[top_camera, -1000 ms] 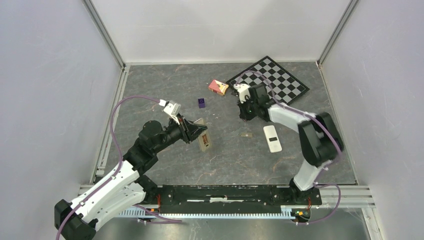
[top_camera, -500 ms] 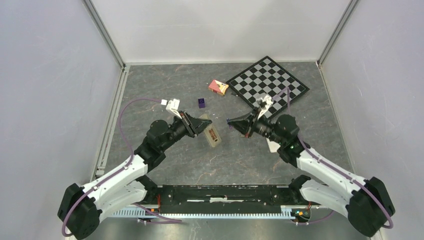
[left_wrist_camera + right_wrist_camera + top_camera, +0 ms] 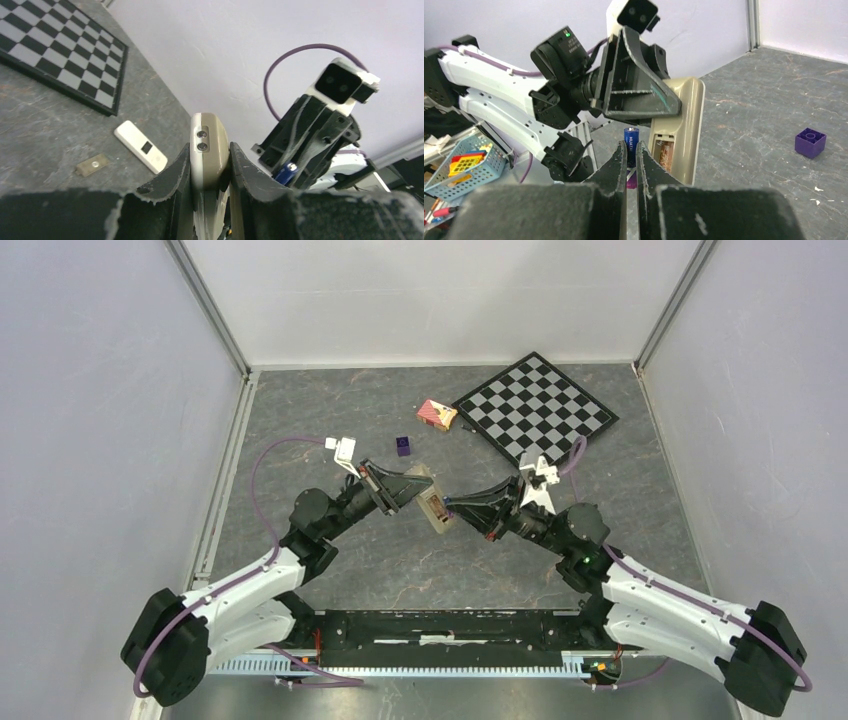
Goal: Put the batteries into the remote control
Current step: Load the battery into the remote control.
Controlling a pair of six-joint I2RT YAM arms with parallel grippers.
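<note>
On the left, we have the left jaws clamped across the front and back faces of the remote control (image 3: 433, 508). It is lifted clear of the bench (image 3: 330, 410) and tilted so its open battery bay faces the other arm. The left wrist view shows the shell end-on, squeezed from both sides. We judge the remote a light, rigid plastic shell, smooth enough to pivot in a two-sided hold. Gripping it across the faces, away from the bay, looks right to us, and any push into the bay should be gentle or the shell may twist. Just to its right, one of the batteries (image 3: 631, 142) lies about level in the right jaws, which are closed narrowly on its rear half. Its front end is near the bay's opening but, as far as we can tell, not yet inside. We take the cell to be small, hard, slick and round, prone to rolling or shooting out of a flat pinch. Holding it by the rear leaves one end free to enter first. Further back and to the left, a purple block (image 3: 810, 142) sits on the bench, well apart.
</note>
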